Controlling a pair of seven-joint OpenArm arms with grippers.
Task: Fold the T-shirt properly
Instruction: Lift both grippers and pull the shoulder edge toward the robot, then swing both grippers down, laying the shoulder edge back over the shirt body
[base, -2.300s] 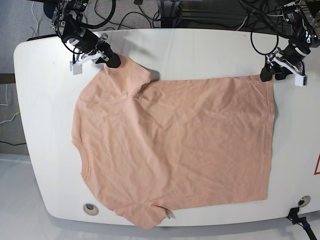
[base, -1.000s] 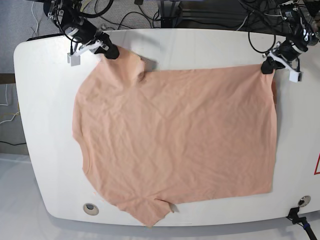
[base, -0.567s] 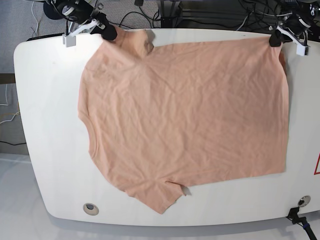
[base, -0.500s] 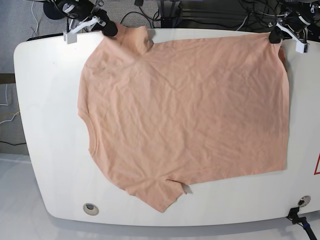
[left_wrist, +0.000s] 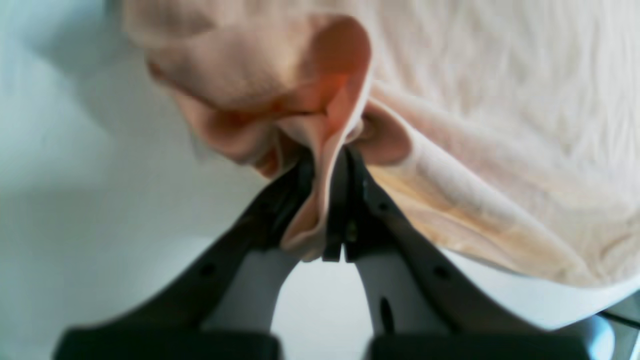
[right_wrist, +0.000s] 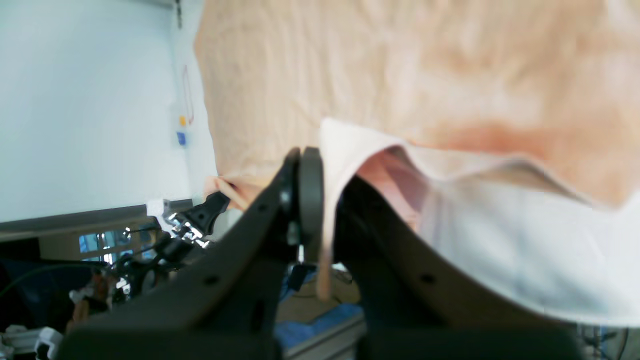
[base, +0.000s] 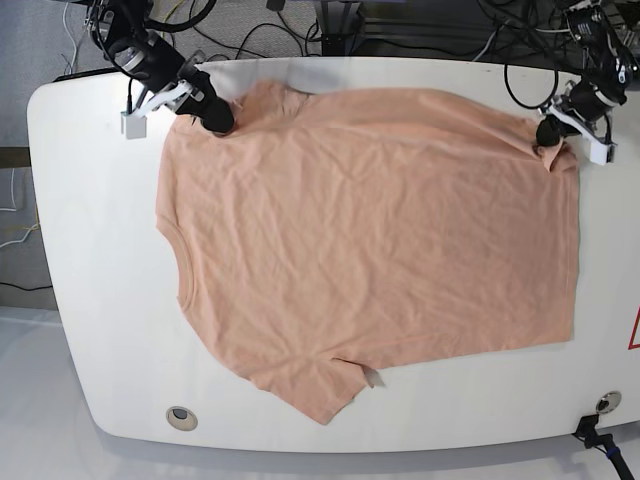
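I have dragged the T-shirt (base: 370, 240) toward the far edge of the tabletop (base: 90, 250) since the first picture; its near sleeve and hem now lie well in from the near edge. Half a second ago both far corners were lifted over the far edge. Now the right gripper (base: 216, 117) and the left gripper (base: 549, 136) have come slightly nearer, and the cloth lies flatter, less wrinkled.
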